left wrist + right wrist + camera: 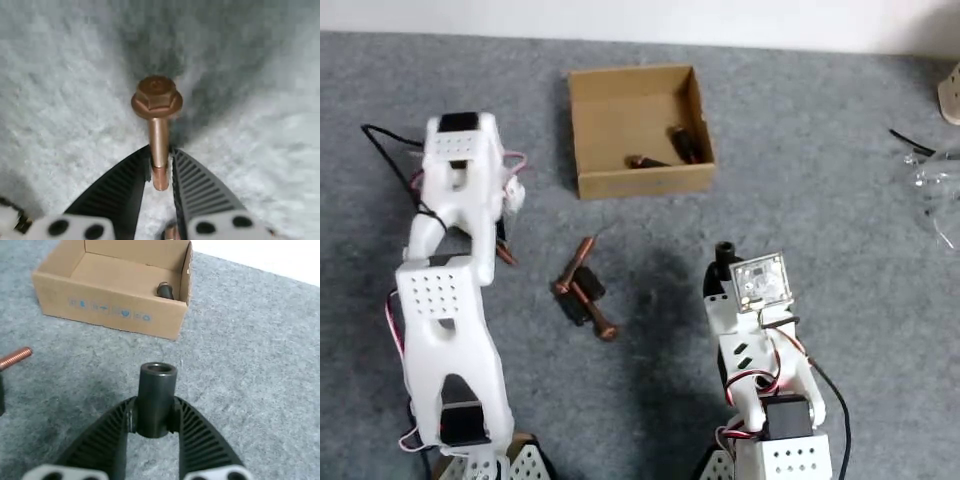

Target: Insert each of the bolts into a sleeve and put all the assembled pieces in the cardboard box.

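My left gripper [160, 156] is shut on the shaft of a copper bolt [156, 100], whose hex head points away over the grey mat; from above this bolt [506, 254] peeks out beside the left arm. My right gripper [156, 412] is shut on an upright black sleeve [157, 390], open end up, also visible as the sleeve [725, 254] at the right arm's tip. Between the arms lie two loose bolts [576, 264] and two black sleeves [583, 296] in a small pile. The cardboard box [640, 182] beyond holds two assembled pieces [685, 143].
The box [100, 305] stands ahead of the right gripper, with a dark piece [165, 290] in its corner. A threaded bolt end [15, 358] pokes in from the pile. Clear plastic glasses [935, 180] lie at the far right. Grey mat covers the table.
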{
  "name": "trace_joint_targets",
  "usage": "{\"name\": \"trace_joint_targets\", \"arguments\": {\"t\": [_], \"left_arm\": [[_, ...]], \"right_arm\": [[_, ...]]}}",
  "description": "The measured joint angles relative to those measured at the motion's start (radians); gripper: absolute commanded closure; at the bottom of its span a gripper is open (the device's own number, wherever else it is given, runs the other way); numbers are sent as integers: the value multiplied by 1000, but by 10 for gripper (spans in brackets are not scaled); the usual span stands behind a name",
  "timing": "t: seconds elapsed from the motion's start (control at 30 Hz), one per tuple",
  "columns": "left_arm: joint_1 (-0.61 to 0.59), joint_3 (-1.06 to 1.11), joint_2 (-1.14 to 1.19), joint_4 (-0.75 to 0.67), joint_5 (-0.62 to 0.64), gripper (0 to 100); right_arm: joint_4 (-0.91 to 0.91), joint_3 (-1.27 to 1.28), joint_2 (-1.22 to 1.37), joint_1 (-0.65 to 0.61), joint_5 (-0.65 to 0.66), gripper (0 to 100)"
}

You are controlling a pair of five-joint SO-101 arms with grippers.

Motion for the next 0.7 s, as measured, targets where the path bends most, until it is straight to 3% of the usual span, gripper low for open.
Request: {"name": "trace_joint_targets", "arguments": {"t": [0.17,0.7], "left_arm": [[0,-35,-144,0,-2,996],[-5,26,-927,9,-285,996]], "right_arm": [[0,0,0,0,0,994],[0,0,0,0,0,994]]}}
